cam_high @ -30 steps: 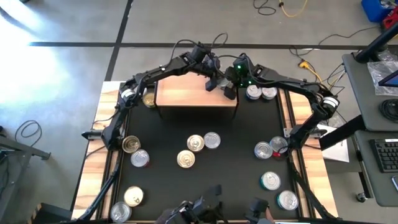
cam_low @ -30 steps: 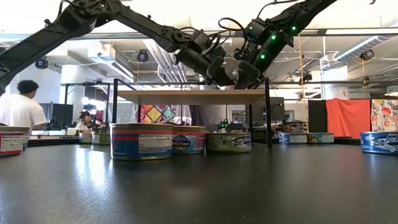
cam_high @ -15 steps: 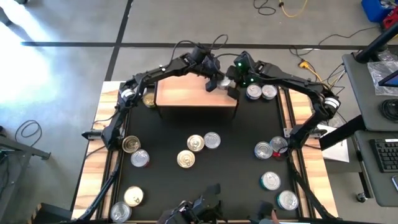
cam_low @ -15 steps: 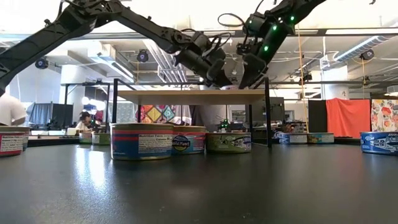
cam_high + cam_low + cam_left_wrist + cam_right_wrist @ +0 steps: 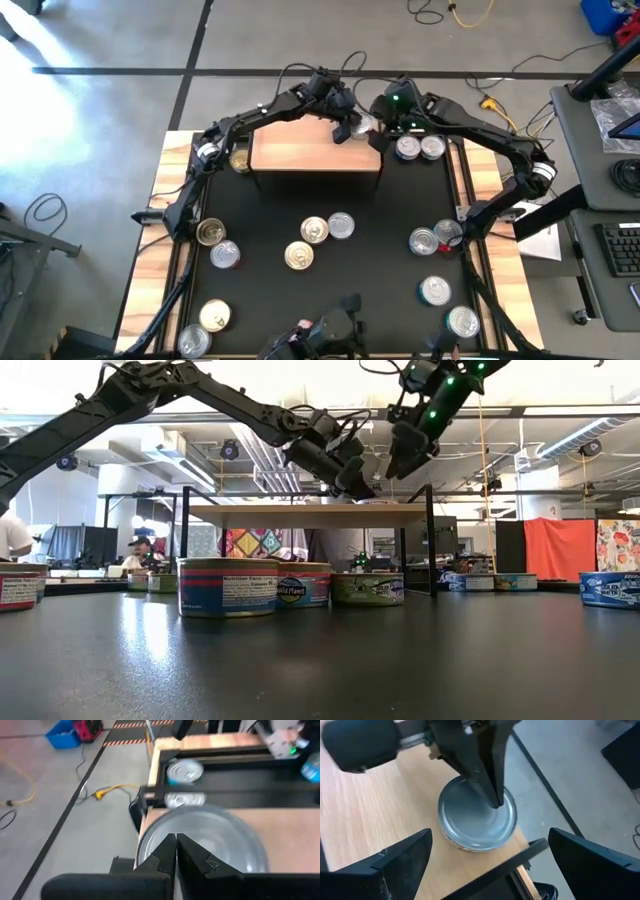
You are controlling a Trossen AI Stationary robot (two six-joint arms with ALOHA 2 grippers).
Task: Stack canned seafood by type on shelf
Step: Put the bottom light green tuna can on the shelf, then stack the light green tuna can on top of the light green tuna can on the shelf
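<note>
Worktop [image 5: 380,250]: black top, light-wood rim, tins scattered across it.
Shelf [image 5: 300,152]: light-wood board on dark legs at the worktop's far edge.
Tin on shelf [image 5: 476,817]: silver lid, at the shelf's far right corner.
Left tool [image 5: 492,795]: fingers together, tips resting on that tin's lid.
Right tool [image 5: 405,455]: fingers wide apart, holding nothing, above the shelf's right end.
Other tins: two [image 5: 419,148] right of the shelf; gold-lidded one [image 5: 239,159] at its left.
Room: grey floor, yellow cable [image 5: 470,12], people [image 5: 12,538] at desks beyond the worktop.
</note>
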